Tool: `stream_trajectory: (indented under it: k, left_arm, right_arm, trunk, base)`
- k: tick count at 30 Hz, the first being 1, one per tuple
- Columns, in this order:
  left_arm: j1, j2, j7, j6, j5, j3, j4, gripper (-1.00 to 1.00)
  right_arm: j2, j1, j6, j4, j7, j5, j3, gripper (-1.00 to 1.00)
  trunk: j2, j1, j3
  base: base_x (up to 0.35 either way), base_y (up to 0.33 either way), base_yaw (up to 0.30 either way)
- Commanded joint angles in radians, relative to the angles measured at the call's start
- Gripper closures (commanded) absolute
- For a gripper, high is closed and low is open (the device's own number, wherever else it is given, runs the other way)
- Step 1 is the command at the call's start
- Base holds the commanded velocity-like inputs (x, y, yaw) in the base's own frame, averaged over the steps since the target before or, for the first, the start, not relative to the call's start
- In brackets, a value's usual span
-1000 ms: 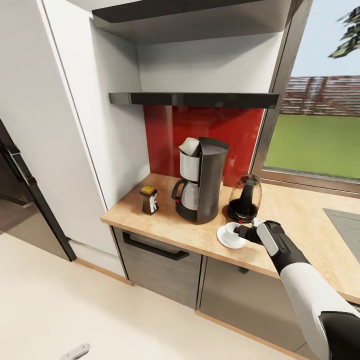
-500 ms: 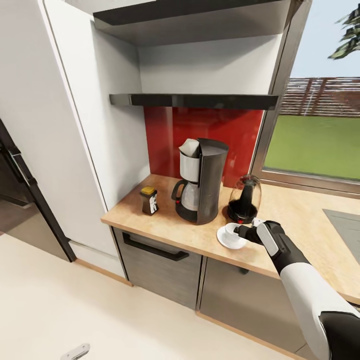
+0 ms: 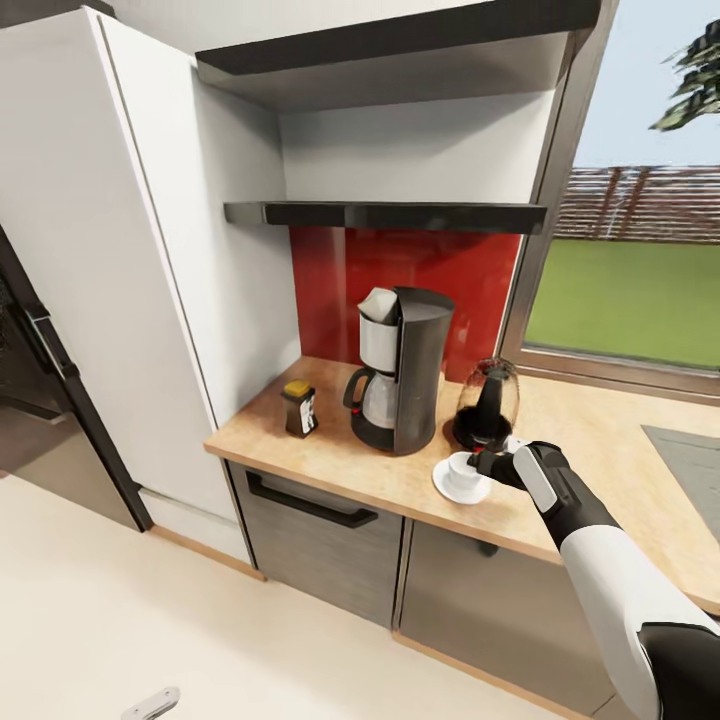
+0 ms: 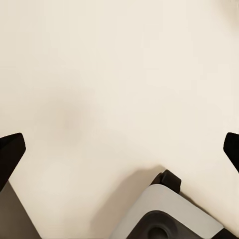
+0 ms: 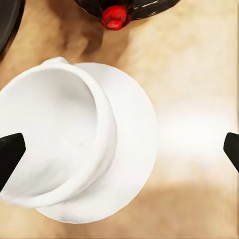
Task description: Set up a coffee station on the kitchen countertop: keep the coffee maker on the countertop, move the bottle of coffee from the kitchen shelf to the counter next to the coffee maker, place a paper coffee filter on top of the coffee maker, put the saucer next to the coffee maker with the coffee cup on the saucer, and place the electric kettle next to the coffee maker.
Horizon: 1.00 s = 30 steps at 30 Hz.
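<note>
Currently right gripper (image 3: 487, 463) sits at the coffee cup (image 3: 462, 468), fingers spread wide, nothing pinched. Cup rests on the saucer (image 3: 447, 487) on the kitchen countertop (image 3: 330, 455), just in front of the electric kettle (image 3: 485, 407) and beside the coffee maker (image 3: 402, 368). Paper coffee filter (image 3: 377, 299) on top of the maker; bottle of coffee (image 3: 299, 408) on its other side. Left gripper (image 4: 119, 149) spread open over pale floor (image 4: 119, 74)
</note>
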Motion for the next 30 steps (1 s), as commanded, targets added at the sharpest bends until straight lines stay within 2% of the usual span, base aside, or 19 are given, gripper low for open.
stream_trajectory:
  k: [1,15,30]
  left_arm:
    - [-0.001,0.000,0.002,0.001,-0.001,0.008,-0.001,-1.00]
    - [-0.001,0.000,0.002,0.001,-0.003,0.005,0.000,-1.00]
    - [-0.001,-0.002,0.002,0.001,-0.004,0.003,-0.001,-1.00]
  right_arm:
    - [0.001,-0.001,0.003,-0.001,-0.008,-0.010,-0.001,-1.00]
    - [0.000,-0.001,0.003,-0.001,-0.008,-0.010,0.000,-1.00]
    - [0.001,-0.001,0.003,-0.001,-0.008,-0.011,0.000,-1.00]
  trunk:
    - [-0.001,0.000,0.000]
    - [-0.001,0.000,0.006]
    - [-0.001,0.000,0.014]
  base:
    - [0.000,0.000,0.000]
    - [-0.043,-0.040,0.008]
    - [-0.217,-0.204,0.263]
